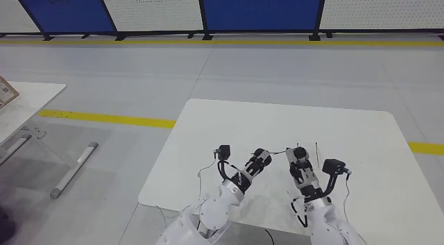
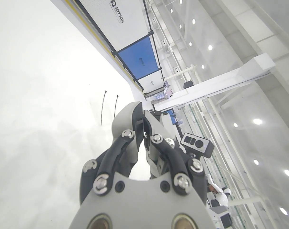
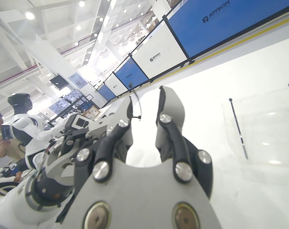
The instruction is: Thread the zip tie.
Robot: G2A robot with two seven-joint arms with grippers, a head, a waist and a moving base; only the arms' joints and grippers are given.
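Zip tie (image 3: 137, 104) at the threading step, read left to right. The left hand (image 2: 142, 114), raised over the near part of the bench (image 1: 229, 134), has its fingers pressed together and appears to pinch one end of the tie. The strap runs out toward the right hand (image 3: 145, 94) and bends upward, with what looks like its head (image 3: 130, 85) uppermost. The right hand is spread, the strap showing between its fingers, close to one of them and ungripped. Farther right, two spare ties (image 2: 102, 108) lie flat on the bench, one across a clear sheet (image 3: 273, 168), apart from both hands. For a clean pass, the right hand should probably close on the strap just below the head to steady the slot. The free tip can then meet the opening squarely; a thin, springy strap is likely to twist if held far from its end.
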